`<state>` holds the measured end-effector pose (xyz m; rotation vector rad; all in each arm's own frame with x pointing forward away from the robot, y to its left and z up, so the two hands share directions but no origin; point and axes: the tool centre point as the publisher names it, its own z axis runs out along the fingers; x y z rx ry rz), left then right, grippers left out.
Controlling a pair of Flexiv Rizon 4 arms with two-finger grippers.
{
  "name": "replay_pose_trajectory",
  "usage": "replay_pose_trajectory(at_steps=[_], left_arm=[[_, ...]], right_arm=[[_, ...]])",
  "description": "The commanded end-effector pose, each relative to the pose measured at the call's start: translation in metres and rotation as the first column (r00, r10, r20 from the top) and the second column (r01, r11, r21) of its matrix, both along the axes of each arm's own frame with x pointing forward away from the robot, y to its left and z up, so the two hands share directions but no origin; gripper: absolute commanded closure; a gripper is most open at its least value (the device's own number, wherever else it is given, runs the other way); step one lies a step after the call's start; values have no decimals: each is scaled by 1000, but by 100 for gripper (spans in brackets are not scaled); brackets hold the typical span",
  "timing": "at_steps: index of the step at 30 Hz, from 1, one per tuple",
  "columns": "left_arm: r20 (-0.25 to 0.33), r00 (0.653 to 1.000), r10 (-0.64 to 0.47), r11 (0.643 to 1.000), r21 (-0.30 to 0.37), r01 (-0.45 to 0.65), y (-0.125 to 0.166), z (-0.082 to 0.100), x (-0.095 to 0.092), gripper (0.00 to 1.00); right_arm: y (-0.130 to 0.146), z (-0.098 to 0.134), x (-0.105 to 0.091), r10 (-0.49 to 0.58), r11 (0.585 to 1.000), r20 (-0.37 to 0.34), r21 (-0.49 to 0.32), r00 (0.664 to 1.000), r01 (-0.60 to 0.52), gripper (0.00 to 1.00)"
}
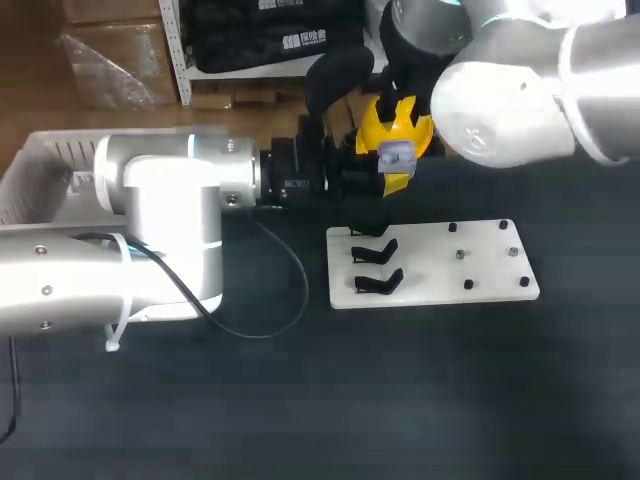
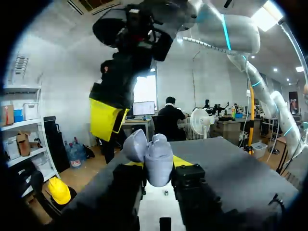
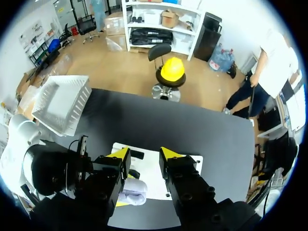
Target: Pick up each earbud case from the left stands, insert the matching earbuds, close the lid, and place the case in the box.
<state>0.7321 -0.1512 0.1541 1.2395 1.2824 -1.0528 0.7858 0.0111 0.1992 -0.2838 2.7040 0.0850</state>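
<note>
The left arm (image 1: 160,230) fills the near left of the head view, its thick white and silver joints lying low across the black table (image 1: 400,400) and ending in the left tool (image 2: 159,171) near the table's far edge. That tool holds the lavender earbud case (image 2: 156,161), with a dark finger pressed to each side and a yellow tip showing on either flank. The case stands upright in the grip and its lid is swung open, so two rounded lobes rise side by side above the fingers. The right arm (image 1: 520,90) comes in from the far right corner and hangs its right tool (image 3: 144,156) over the same spot. The right tool's fingers stand partly open and hold nothing. From the right wrist view the case sits lower than the gap, close by the inner side of one finger, and whether it touches that finger cannot be told. A white board (image 1: 480,265) lies flat on the table just nearer than the two tools, with black stands (image 1: 376,250) on its left part and small dark pieces dotted over its right part, too small to make out. A white slatted box (image 1: 40,165) sits at the table's far left behind the left arm, well apart from the case. A thin black cable (image 1: 285,290) loops over the table between that arm and the board.
</note>
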Motion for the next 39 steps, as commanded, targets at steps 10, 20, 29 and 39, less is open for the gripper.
replay_pose_trajectory(at_steps=[10, 20, 29, 39], left_arm=[[7, 1000, 11, 1000, -7, -11, 0, -2, -3, 100], [7, 1000, 11, 1000, -7, -11, 0, -2, -3, 100], [7, 1000, 11, 1000, -7, -11, 0, -2, -3, 100], [77, 997, 26, 999, -25, -24, 31, 24, 1, 100]], right_arm=[[-3, -13, -19, -17, 1000, -32, -26, 999, 16, 60], [-9, -11, -40, -33, 999, -23, -31, 999, 32, 59], [-21, 5, -43, -108, 993, 43, 43, 993, 106, 52], [-64, 20, -51, -267, 957, 90, 139, 960, 253, 0]])
